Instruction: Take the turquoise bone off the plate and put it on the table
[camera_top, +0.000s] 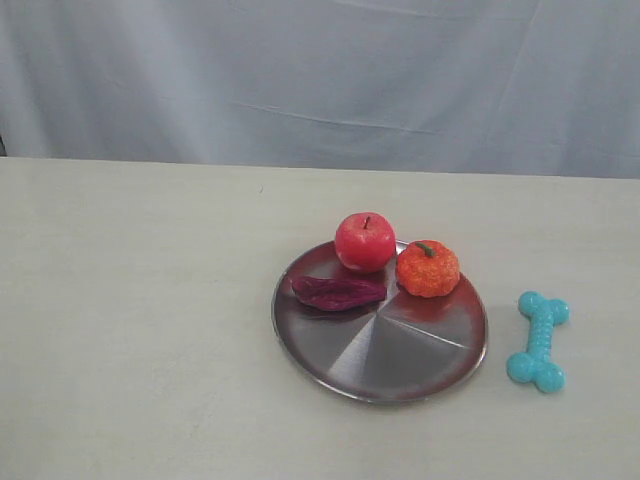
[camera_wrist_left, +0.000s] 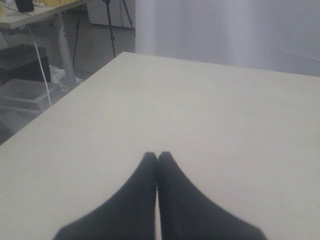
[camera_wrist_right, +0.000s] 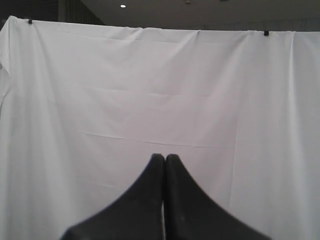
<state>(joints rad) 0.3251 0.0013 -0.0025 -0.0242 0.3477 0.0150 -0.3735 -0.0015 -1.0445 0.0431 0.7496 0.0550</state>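
The turquoise bone (camera_top: 539, 341) lies flat on the cream table (camera_top: 140, 330), just right of the silver plate (camera_top: 400, 355) and apart from its rim. Neither arm shows in the exterior view. My left gripper (camera_wrist_left: 157, 156) is shut with nothing in it, hovering over bare tabletop (camera_wrist_left: 210, 115). In the right wrist view my right gripper (camera_wrist_right: 164, 157) is shut and empty, facing only the white curtain (camera_wrist_right: 160, 90). Neither wrist view shows the bone or the plate.
On the plate sit a red apple (camera_top: 365, 241), an orange pumpkin-like toy (camera_top: 428, 268) and a dark purple sweet potato (camera_top: 338, 292). A pale curtain (camera_top: 320, 80) hangs behind the table. Past the table edge in the left wrist view stand another table's legs (camera_wrist_left: 67, 50) and bins (camera_wrist_left: 22, 95).
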